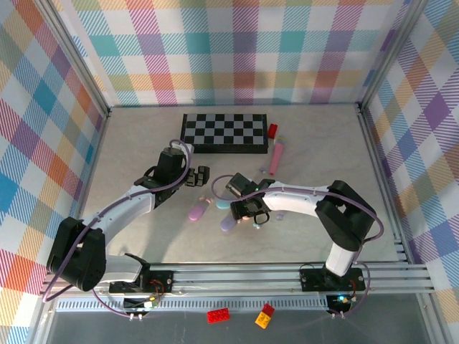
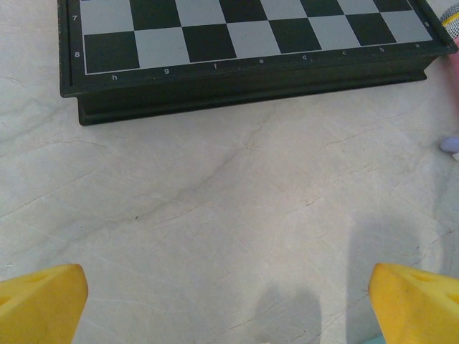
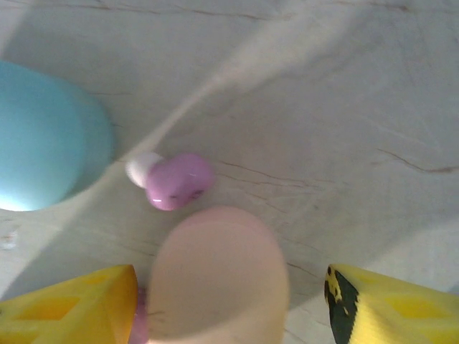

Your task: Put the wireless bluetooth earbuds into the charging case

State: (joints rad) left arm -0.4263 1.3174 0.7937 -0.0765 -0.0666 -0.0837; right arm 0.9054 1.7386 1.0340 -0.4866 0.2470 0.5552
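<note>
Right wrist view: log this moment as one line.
right hand open, astride peach case | lilac earbud loose, uncased | teal case beside it

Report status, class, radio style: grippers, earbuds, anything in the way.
Left gripper jaws open over table, short of chessboard. Right gripper jaws open, straddling peach case. Lilac earbud loose beside teal case, not inserted.

Chessboard (image 2: 251, 43) rim: letters h to a; numbers 7, 8.

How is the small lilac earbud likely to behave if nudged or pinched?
The lilac earbud looks rounded and glossy, so a nudge would probably send it rolling across the smooth table. Being tiny, it may well squirt out of a pinch.
</note>
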